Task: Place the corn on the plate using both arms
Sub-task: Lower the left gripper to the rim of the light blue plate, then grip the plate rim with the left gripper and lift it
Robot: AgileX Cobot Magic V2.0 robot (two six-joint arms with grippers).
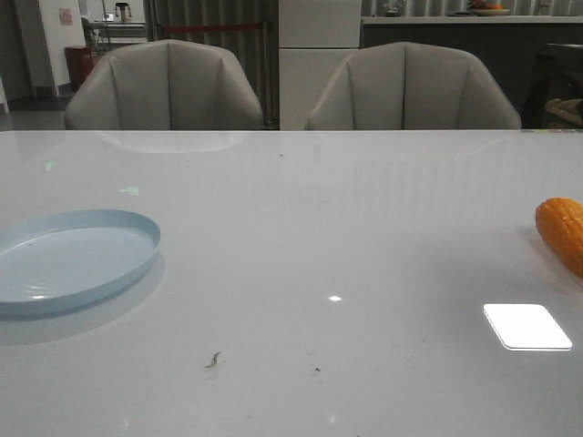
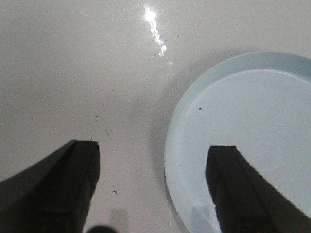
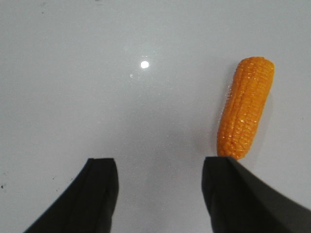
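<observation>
My right pincer [image 3: 160, 194] hangs spread and empty; the corn [image 1: 562, 234] lies at three o'clock on the table [image 1: 301, 228], the plate [image 1: 73, 259] far off at nine — left pincer [image 2: 153, 187] spread over its rim; I should centre my jaws across the cob's middle, then lower squarely.

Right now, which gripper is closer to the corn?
Right. The right gripper hangs open beside the corn at the table's right edge; the left gripper is open over the plate, far left.
</observation>
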